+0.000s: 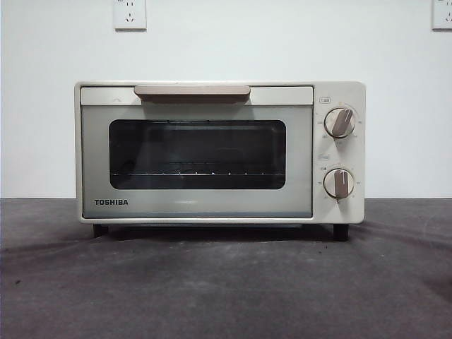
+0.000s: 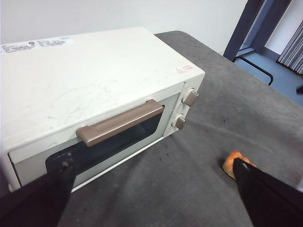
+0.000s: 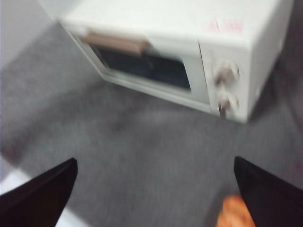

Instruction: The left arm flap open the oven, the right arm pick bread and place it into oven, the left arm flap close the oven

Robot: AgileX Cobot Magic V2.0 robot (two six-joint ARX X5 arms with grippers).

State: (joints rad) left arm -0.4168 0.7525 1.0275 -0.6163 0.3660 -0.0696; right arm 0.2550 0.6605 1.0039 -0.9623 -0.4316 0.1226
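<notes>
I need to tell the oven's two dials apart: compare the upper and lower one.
In the front view the upper dial has its pointer bar tilted to the right, while the lower dial has its bar nearly upright. Their printed scale markings look different. Both are round, beige and similar in size, on the oven.

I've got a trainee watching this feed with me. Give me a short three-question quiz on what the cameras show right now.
1. True or false: the oven door is closed.
2. How do the jaws of the left gripper and the right gripper stand? A) both spread wide B) both shut C) one clamped on the bread
3. Fill in: the bread lies on the grey ____, apart from the oven.

Key:
1. True; the handle sits up against the top edge and the glass is flush.
2. A; neither holds anything.
3. Table; the bun is partly hidden behind a jaw in both wrist views and is out of the front view.
</notes>
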